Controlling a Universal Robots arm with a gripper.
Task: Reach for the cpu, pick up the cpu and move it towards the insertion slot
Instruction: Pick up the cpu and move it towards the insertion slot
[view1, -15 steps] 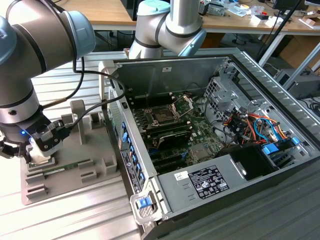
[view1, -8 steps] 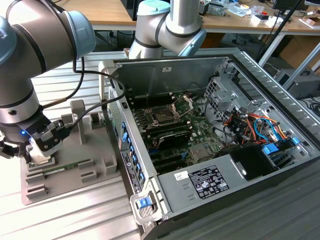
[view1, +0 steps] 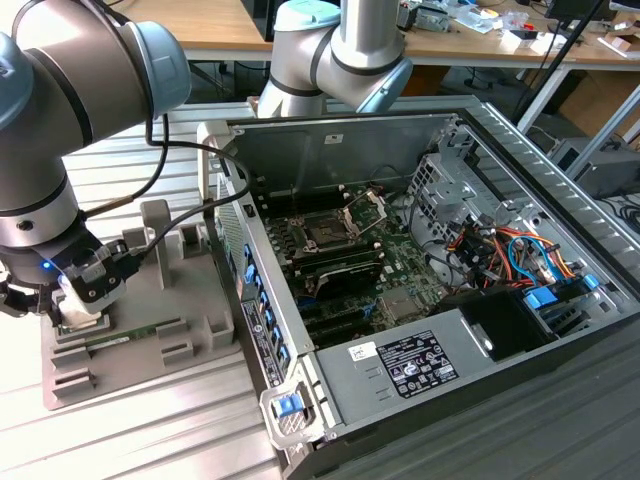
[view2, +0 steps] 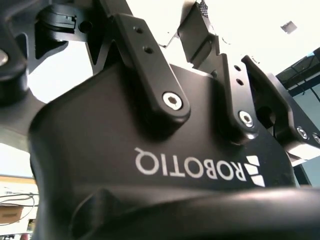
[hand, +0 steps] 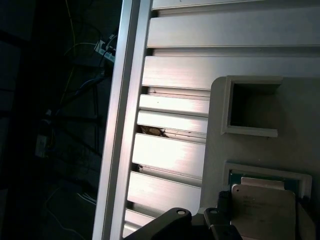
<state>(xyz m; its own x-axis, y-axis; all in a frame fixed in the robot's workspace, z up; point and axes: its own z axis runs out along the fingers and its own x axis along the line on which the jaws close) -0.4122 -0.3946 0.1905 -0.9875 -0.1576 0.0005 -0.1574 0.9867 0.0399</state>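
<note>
Claw (view1: 78, 303) and wrist sit low at the exterior view's left, over a grey fixture (view1: 190, 340) that rests on the slatted aluminium table (view1: 150, 440). The claw is partly open.

The cpu (hand: 262, 212) shows in the first wrist view. It is a flat silvery square lying in a framed pocket of the fixture, with dark parts of the claw just beside its edge. I cannot tell whether the claw touches it. Next to that pocket the fixture has 1 more square pocket (hand: 252, 107), and beyond the fixture run the table's bright slats. In the exterior view a long green memory stick (view1: 125, 337) stands on edge in the fixture's holders, near the claw.

The insertion slot (view1: 326, 232) is well apart from the claw, toward the exterior view's right. It is a dark square on the motherboard (view1: 400, 260) inside the open computer case (view1: 330, 150), which lies on the table just beside the fixture. A silver metal frame (view1: 365, 205) stands at the slot's edge. Orange and blue cables (view1: 510, 250) bunch at the side of the case toward the exterior view's right. A black cable (view1: 152, 130) loops down from the arm (view1: 60, 90) toward the wrist.

In the second wrist view the claw's black body (view2: 160, 150) and its linkage bars are seen from close up against a bright ceiling.
</note>
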